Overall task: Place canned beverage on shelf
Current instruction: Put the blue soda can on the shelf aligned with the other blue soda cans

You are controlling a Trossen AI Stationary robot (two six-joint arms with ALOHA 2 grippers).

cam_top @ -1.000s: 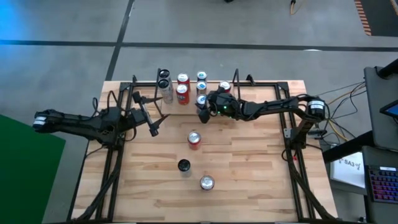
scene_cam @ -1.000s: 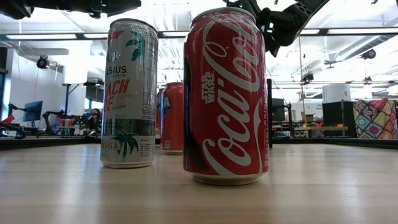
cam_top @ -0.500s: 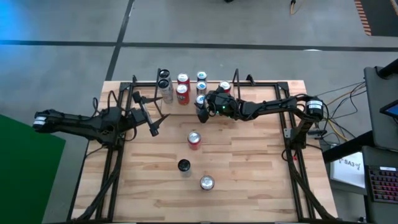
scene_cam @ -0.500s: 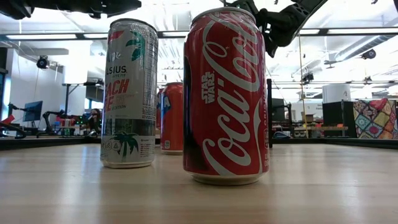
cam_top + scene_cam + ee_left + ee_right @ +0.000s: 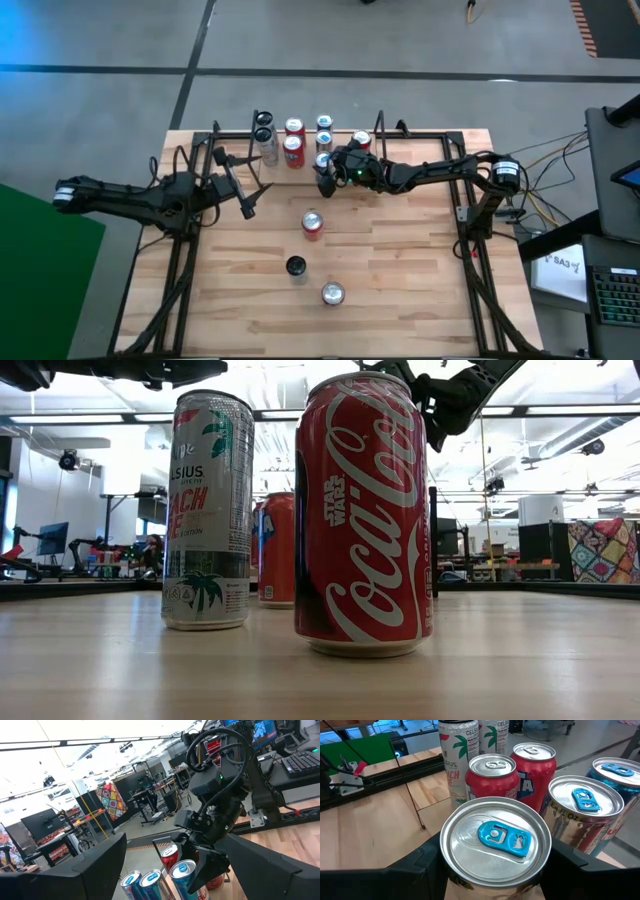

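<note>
Three loose cans stand mid-table in the high view: a red one (image 5: 313,224), a dark-topped one (image 5: 295,266), a silver one (image 5: 332,294). At twelve o'clock the shelf (image 5: 300,140) holds rows of cans. We see the right gripper (image 5: 326,176) at its front edge, around a blue-tabbed can (image 5: 324,160). The left gripper (image 5: 246,198) waits at nine o'clock, fingers spread.

Low view: we read "Coca-Cola" and "Star Wars" on the near red can (image 5: 363,515), and "Celsius" on the tall pale can (image 5: 208,510).

Left wrist view: the right gripper (image 5: 212,862) clasps a blue-topped can (image 5: 184,877).

Right wrist view: dark fingers (image 5: 415,870) pinch a silver can (image 5: 495,845) with blue tab; a "Celsius" can (image 5: 458,750) with palm print stands at eleven o'clock.
</note>
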